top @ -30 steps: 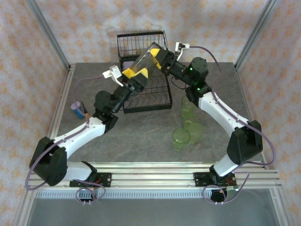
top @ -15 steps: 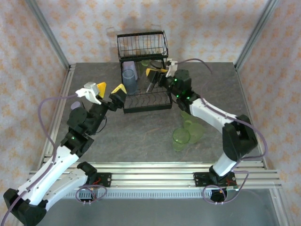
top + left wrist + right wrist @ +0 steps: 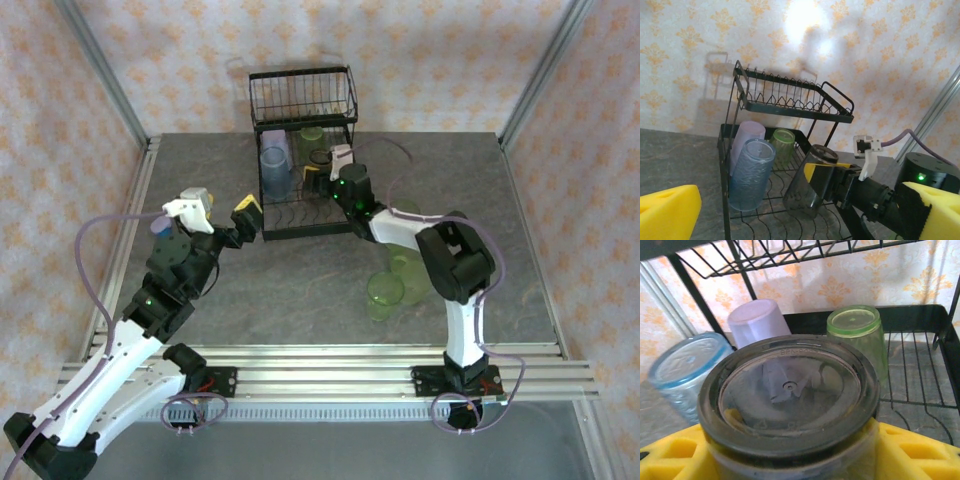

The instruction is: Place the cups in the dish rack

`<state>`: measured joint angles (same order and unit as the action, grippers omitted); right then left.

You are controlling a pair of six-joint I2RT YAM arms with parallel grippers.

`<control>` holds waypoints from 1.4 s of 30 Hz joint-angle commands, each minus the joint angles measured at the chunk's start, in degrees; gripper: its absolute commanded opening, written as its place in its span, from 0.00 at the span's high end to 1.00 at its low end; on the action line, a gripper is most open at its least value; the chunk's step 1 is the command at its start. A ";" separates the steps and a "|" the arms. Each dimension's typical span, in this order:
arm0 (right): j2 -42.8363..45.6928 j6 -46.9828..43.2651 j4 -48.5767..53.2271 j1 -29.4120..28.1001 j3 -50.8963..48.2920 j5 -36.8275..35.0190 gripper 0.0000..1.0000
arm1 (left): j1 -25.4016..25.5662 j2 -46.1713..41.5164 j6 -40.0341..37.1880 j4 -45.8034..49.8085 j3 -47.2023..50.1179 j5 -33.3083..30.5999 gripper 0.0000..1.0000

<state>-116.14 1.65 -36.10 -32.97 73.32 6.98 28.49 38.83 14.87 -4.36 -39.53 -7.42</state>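
Right tool (image 3: 822, 175) clamps the dark grey cup (image 3: 801, 192) at mid-wall, tilted over the dish rack's (image 3: 790, 106) lower tray beside the blue cup (image 3: 751, 172). It's probably light, stiff, slippery plastic, so a sidewall grip suits it. Left tool (image 3: 245, 217) gapes empty beside the rack.

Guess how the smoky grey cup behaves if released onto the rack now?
Probably light and stiff: the smoky grey cup looks like thin translucent plastic. Smooth round walls, held tilted, so it may roll or slide on the dish rack wires. Likely ends leaning like the blue cup beside it.
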 commanded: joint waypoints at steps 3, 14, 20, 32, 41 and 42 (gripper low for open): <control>-4.81 -4.97 -5.68 -0.34 7.21 -4.90 0.46 | -0.10 -0.85 -1.24 2.04 0.09 -2.26 0.01; -13.50 -10.09 -3.53 -0.35 17.77 -6.19 0.46 | -0.10 -0.64 -1.87 2.73 -0.28 -3.13 0.01; -16.71 -9.74 -1.87 -0.34 22.32 -5.84 0.46 | -0.10 -0.60 -2.13 3.13 -0.63 -3.20 0.01; -21.68 -10.01 2.57 -0.34 29.90 -4.53 0.46 | -0.11 -0.66 -2.39 3.39 -0.81 -3.30 0.00; -24.37 -11.09 5.75 -0.69 33.91 -3.65 0.44 | -0.10 -0.86 -2.43 3.57 -0.55 -3.48 0.01; -24.56 -11.34 6.14 -0.71 34.16 -3.57 0.43 | -0.10 -0.95 -2.39 3.64 -0.46 -3.56 0.01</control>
<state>-139.46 -8.21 -30.41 -33.08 104.95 2.94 28.49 38.70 13.39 -1.85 -39.53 -9.52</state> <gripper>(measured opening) 0.622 0.994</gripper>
